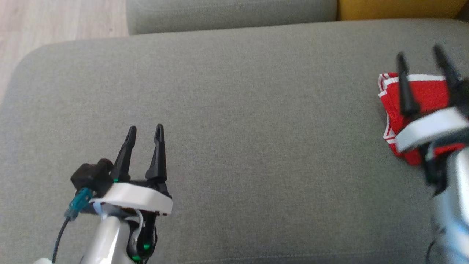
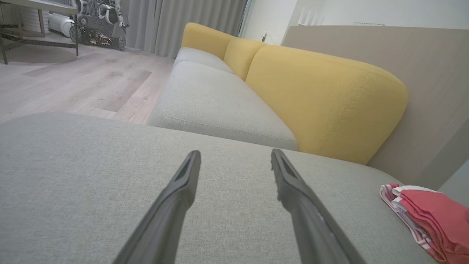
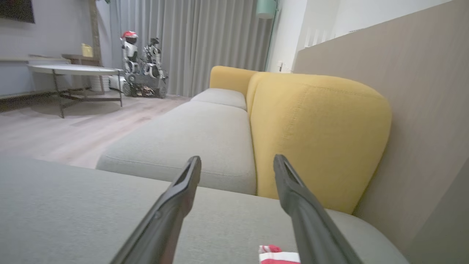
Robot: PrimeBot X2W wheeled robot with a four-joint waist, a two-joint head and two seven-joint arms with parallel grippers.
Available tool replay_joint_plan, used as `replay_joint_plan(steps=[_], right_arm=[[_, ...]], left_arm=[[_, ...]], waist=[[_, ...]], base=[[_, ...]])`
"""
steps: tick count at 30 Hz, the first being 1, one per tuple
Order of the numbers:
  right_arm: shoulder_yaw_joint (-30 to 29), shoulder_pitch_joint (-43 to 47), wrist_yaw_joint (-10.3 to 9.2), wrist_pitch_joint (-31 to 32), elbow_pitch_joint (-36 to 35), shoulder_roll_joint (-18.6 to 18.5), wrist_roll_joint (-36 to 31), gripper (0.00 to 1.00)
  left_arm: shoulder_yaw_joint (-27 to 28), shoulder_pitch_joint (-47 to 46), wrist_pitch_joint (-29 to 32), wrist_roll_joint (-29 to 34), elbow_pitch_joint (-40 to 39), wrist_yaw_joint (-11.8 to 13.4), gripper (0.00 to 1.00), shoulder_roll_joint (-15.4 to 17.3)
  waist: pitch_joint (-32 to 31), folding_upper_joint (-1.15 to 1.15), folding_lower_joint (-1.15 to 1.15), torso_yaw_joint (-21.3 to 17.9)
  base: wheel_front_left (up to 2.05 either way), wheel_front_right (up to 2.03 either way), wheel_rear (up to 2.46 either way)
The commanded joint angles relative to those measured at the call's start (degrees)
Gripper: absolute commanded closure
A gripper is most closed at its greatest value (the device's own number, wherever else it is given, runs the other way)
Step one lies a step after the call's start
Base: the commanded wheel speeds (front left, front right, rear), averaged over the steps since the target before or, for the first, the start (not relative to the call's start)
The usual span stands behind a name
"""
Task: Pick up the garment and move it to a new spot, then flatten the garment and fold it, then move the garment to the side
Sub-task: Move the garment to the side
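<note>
From the head camera we look down on the folded red garment with white trim (image 1: 427, 91) lying at the right end of the broad grey fabric seat cushion (image 1: 234, 91), while our wrist cameras take in the mustard-yellow upholstered backrest (image 2: 322, 99) and pale wooden floor (image 2: 73, 80) beyond. Our right gripper (image 1: 418, 52) hangs over the garment, fingers spread wide and empty; our left gripper (image 1: 144, 129), equally spread, holds nothing, well apart over bare cushion. The right arm hides part of the garment.
</note>
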Motion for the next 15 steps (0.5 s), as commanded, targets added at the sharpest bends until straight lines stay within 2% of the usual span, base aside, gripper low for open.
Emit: replay_joint_plan(steps=[1, 7, 10, 15], right_arm=[[0.83, 1.88, -0.05, -2.42, -1.93, 1.47, 0.25, 0.00], [0.73, 9.69, -0.05, -9.82, -1.15, 8.50, -1.58, 0.00], [-0.20, 13.55, -0.05, -12.89, -0.79, 10.26, -2.37, 0.00], [-0.58, 17.76, -0.05, -15.60, -0.41, 10.98, -4.61, 0.00]], left_arm=[[1.92, -0.52, -0.29, -0.24, -2.28, 0.41, 0.00, 0.22], [2.15, 2.70, -0.29, 0.39, -3.01, 0.51, 0.00, 0.22], [2.29, 4.48, -0.29, 0.37, -3.60, -0.05, 0.00, 0.22], [3.05, 6.92, -0.29, 2.98, -6.63, -0.80, 0.00, 0.22]], waist=[[-1.45, 0.00, 0.00, 0.81], [-3.96, 0.00, 0.00, 1.53], [-4.78, 0.00, 0.00, 1.68], [-5.24, 0.00, 0.00, 1.74]], base=[[0.00, 0.00, 0.00], [0.00, 0.00, 0.00], [0.00, 0.00, 0.00], [0.00, 0.00, 0.00]])
